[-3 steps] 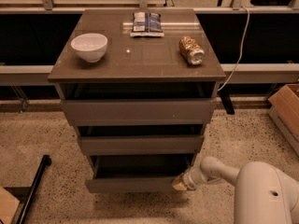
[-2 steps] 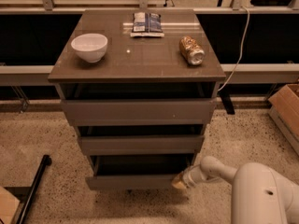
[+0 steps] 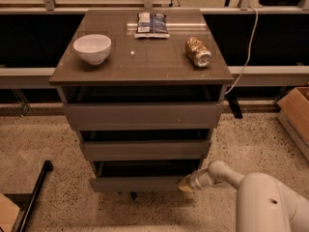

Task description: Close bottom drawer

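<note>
The bottom drawer (image 3: 137, 183) is the lowest of three grey-brown drawers in the cabinet. It stands pulled out a little, with a dark gap above its flat front. My gripper (image 3: 186, 184) is at the drawer's right front corner, touching or almost touching the front panel. The white arm (image 3: 227, 174) reaches in from the lower right. The middle drawer (image 3: 145, 149) and the tall top drawer (image 3: 142, 115) sit above it.
On the cabinet top (image 3: 140, 57) stand a white bowl (image 3: 92, 48), a dark snack bag (image 3: 151, 24) and a can lying on its side (image 3: 198, 51). A cardboard box (image 3: 295, 117) is at the right. A black pole (image 3: 35, 192) lies on the floor at the left. A cable (image 3: 246, 52) hangs behind.
The bottom drawer has slid inward a little. My gripper has followed it, staying at the right front corner.
</note>
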Tool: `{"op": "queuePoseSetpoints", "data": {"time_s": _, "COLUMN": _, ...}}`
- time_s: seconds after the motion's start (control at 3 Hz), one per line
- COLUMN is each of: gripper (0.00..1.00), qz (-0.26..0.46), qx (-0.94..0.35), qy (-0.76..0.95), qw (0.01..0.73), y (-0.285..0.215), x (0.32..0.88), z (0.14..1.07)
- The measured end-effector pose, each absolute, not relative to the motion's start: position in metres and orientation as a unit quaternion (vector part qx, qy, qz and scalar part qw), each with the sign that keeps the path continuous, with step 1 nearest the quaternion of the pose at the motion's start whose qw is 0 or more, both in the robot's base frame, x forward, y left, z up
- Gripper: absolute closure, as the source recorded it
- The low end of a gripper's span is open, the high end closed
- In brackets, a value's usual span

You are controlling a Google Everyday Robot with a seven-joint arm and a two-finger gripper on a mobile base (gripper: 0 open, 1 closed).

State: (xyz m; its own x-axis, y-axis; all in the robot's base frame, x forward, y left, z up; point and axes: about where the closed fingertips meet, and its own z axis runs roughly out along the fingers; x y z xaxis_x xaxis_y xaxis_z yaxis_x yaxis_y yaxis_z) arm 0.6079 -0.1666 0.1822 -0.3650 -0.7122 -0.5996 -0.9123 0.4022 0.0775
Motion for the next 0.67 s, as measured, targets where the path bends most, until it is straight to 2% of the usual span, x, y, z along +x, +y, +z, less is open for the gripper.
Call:
{"op": "queuePoseSetpoints", "data": {"time_s": 0.33, "gripper": 0.83, "qz": 0.190, "qx": -0.501, "qy": 0.803, "qw": 0.262, "y": -0.1783, "x": 0.6287, "z": 0.1791}}
{"op": "queuePoseSetpoints", "data": {"time_s": 0.67, "gripper": 0.54, "qz": 0.192, "qx": -0.502, "qy": 0.802, "qw": 0.260, "y": -0.1754, "x": 0.6268, "z": 0.1767}}
